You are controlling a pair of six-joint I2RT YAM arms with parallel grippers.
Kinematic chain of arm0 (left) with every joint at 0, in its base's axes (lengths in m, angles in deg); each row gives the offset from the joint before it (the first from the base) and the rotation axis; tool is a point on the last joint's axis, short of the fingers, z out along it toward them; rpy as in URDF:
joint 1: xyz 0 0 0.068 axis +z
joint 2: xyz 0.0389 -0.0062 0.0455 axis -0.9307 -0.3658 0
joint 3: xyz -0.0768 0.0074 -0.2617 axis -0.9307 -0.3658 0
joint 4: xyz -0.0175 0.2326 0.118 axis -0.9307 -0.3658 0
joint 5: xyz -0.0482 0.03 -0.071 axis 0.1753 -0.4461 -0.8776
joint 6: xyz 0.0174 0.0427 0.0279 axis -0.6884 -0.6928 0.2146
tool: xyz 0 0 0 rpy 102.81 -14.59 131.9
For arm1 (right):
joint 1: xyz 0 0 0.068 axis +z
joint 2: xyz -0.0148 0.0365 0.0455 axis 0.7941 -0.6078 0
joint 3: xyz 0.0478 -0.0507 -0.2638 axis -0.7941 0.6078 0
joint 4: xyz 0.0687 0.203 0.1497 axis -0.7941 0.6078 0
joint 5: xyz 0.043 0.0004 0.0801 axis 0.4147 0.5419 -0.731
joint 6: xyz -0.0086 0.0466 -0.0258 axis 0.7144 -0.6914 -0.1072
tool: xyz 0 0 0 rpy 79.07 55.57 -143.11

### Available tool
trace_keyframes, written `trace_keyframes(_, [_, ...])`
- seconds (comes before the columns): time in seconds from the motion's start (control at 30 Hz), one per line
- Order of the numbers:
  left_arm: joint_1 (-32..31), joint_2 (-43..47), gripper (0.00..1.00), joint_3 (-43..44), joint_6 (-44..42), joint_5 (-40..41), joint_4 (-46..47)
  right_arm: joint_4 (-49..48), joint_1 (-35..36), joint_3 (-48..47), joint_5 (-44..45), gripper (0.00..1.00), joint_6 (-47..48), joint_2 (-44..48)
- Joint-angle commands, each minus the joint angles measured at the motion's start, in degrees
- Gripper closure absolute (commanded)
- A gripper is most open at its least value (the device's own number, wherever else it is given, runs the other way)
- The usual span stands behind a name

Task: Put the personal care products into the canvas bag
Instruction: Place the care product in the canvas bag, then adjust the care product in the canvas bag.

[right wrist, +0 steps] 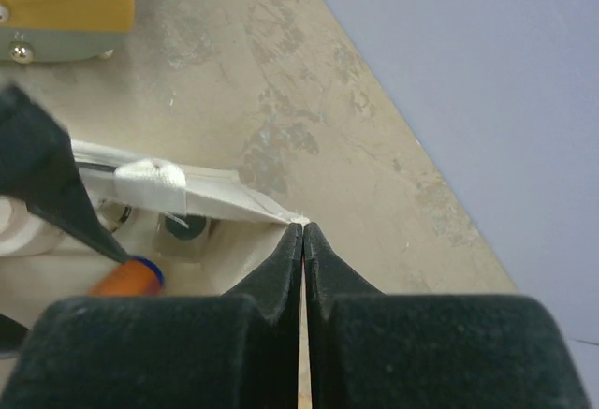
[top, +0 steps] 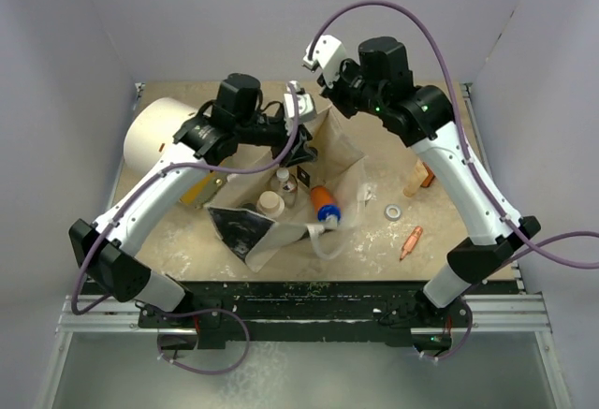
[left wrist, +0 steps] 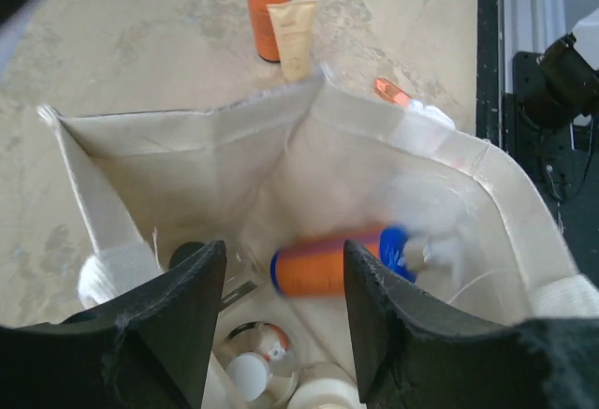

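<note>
The counter (top: 374,250) is a mottled beige slab, scuffed with pale streaks, closed in by plain lavender walls (top: 187,16). A big white drum (top: 159,133) lies at its far left. In the middle stands the canvas bag (top: 346,170), mouth up, already holding an orange bottle with a blue cap (left wrist: 328,264) on its side, a white bottle with a tan cap (top: 270,205) and a clear bottle (top: 284,182). To the bag's right, out on the counter, an orange bottle with a dark top (left wrist: 265,7) and a beige tube (left wrist: 294,36) lie touching each other, with a small roll of tape (top: 393,211) nearer the arms.

The left arm arches in from the left and hangs over the bag's mouth. The left fingers (left wrist: 178,325) are spread wide and hold nothing. The right arm rises from its base, bends at a high elbow and turns back toward the far corner of the bag. The right fingers (right wrist: 281,269) are pressed together, pinching the corner of the canvas rim.
</note>
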Motion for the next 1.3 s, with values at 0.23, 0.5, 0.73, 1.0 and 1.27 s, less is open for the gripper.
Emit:
trace_keyframes(0.23, [-2.4,1.7,0.39,-6.3,-7.5,4.8,3.0,3.3,-5.7,-0.6,-13.0,0.94,-4.9,5.7])
trace_keyframes(0.5, [-2.3,2.5,0.31,-1.1,-19.2,-0.7,-11.8,6.9,-8.8,10.5,-34.0,0.64,1.6,13.5])
trace_keyframes(0.73, [-2.6,3.9,0.26,2.2,-35.8,-11.5,-35.6,2.2,-8.3,25.3,-41.5,0.45,7.4,16.8])
trace_keyframes(1.0, [-5.6,5.0,0.26,2.9,-39.6,-15.0,-47.7,-0.7,-5.8,34.0,-43.3,0.4,9.9,13.6])
trace_keyframes(1.27, [-8.0,6.3,0.28,-2.3,-37.5,-18.1,-46.5,-5.2,-4.8,42.1,-38.1,0.41,10.1,13.2])
